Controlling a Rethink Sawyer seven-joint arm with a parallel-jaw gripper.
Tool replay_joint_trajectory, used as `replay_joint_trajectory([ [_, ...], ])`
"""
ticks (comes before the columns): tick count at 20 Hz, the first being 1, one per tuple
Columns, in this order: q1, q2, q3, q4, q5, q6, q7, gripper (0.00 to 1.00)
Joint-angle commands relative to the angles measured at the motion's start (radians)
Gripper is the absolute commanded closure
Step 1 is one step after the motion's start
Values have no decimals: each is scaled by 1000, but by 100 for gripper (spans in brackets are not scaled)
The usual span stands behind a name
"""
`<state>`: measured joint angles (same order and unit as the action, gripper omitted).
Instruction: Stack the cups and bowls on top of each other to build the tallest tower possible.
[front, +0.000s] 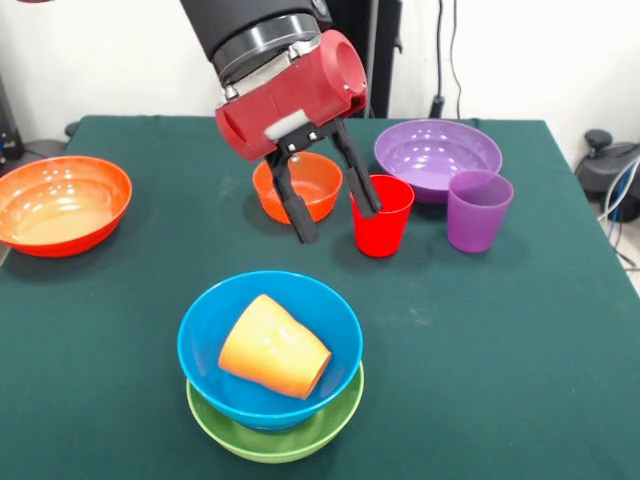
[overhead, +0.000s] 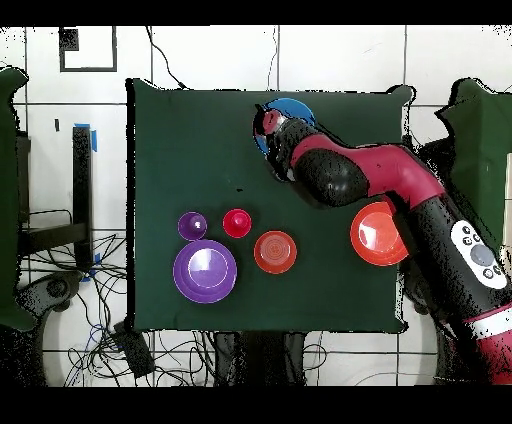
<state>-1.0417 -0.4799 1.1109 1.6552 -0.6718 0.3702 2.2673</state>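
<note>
A lime green bowl (front: 275, 435) near the front edge holds a light blue bowl (front: 270, 345), and an orange cup (front: 272, 347) lies on its side inside it. My gripper (front: 338, 222) hangs open and empty above this pile. One finger (front: 362, 185) crosses the rim of the upright red cup (front: 383, 222) in the front view; they do not touch. From overhead, the gripper head (overhead: 270, 125) covers most of the light blue bowl (overhead: 295, 108). A small orange bowl (front: 300, 187), a purple cup (front: 478, 210) and a wide purple bowl (front: 437, 155) stand further back.
A wide orange-red bowl (front: 60, 205) sits alone at the left edge. Overhead, the purple cup (overhead: 192, 225), red cup (overhead: 237, 222), small orange bowl (overhead: 275, 251) and purple bowl (overhead: 205, 270) cluster together; the arm crosses beside the orange-red bowl (overhead: 378, 235).
</note>
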Motion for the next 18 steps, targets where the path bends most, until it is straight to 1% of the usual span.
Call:
replay_joint_trajectory([
  [1, 82, -119, -168, 60, -113, -445, 121, 0],
  [4, 101, -128, -187, 51, -98, -460, 113, 0],
  [8, 110, -119, -201, 47, -57, -467, 76, 0],
  [13, 139, -138, -242, 46, -16, -482, 64, 0],
  [18, 150, -140, -256, 43, 0, -478, 58, 0],
])
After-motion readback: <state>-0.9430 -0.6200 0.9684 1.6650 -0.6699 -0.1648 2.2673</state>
